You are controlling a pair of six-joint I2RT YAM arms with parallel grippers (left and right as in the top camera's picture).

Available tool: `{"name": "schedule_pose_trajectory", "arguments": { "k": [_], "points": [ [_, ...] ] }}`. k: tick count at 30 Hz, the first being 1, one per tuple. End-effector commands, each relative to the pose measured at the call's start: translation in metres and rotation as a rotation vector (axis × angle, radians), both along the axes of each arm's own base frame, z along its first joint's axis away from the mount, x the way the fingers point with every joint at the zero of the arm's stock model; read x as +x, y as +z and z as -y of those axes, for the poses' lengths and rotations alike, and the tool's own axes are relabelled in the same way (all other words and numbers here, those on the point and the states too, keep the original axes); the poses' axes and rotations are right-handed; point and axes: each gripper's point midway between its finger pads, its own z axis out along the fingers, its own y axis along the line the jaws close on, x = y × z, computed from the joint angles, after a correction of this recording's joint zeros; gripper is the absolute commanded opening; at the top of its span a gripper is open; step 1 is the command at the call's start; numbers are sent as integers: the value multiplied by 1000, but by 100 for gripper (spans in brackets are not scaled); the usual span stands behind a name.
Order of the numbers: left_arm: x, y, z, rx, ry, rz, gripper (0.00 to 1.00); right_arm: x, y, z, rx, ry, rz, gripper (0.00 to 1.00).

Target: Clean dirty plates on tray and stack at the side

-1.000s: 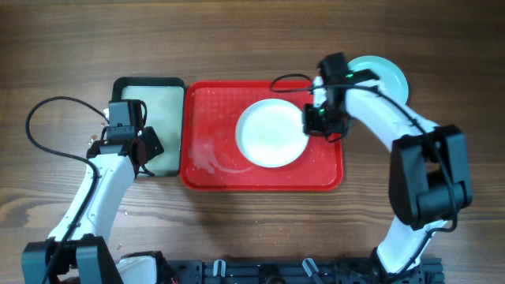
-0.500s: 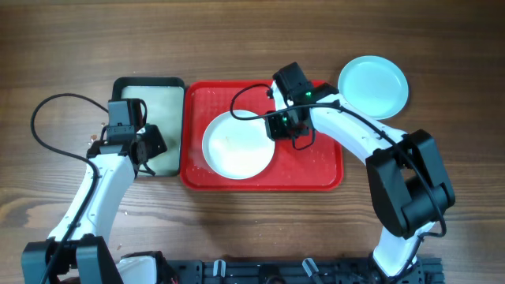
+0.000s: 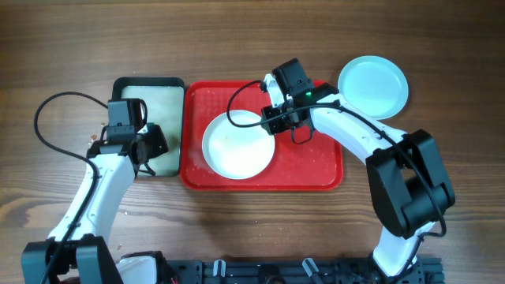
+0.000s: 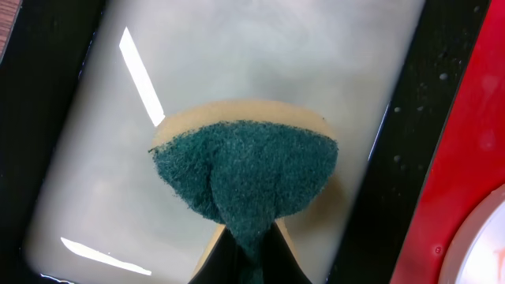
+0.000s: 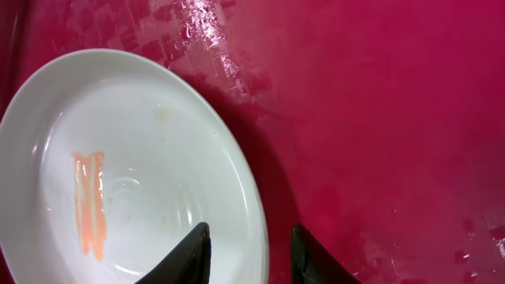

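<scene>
While the left gripper (image 4: pixel 246 260) hangs over the black tray (image 3: pixel 162 106) at the left of the overhead view, its jaws are clamped on a sponge (image 4: pixel 245 173) (green scourer face toward the camera, yellow backing behind). You have the white plate (image 3: pixel 237 146) lying flat in the left-centre of the red tray (image 3: pixel 316 170); an orange streak (image 5: pixel 88 201) marks its inside, lower left of the right wrist view. Note the right gripper (image 5: pixel 252 260) at that plate's right rim: fingers (image 5: pixel 304 264) narrowly parted, one over the plate, one over the red tray, rim between them, gripping nothing. You will find the turquoise plate (image 3: pixel 373 85) on the table (image 3: pixel 237 39), upper right of the overhead view, off the red tray.
</scene>
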Motion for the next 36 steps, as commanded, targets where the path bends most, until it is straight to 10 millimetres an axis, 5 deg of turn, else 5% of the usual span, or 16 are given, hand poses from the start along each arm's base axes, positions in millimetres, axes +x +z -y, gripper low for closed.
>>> {"name": "schedule_pose_trajectory", "arguments": {
  "k": [1, 12, 18, 28, 36],
  "points": [
    [2, 5, 1, -6, -18, 22, 4, 5, -2, 5, -51, 53, 61, 33],
    [2, 5, 1, -6, -18, 22, 4, 4, -25, 0, -67, 65, 39, 28],
    [2, 5, 1, -6, -18, 22, 5, 4, -25, 0, -68, 64, 38, 4],
    [2, 5, 1, -6, -18, 22, 4, 29, -22, 19, -121, -221, 70, 4],
    [2, 5, 1, -6, -18, 22, 4, 33, 5, 18, -118, -160, 133, 6]
  ]
}}
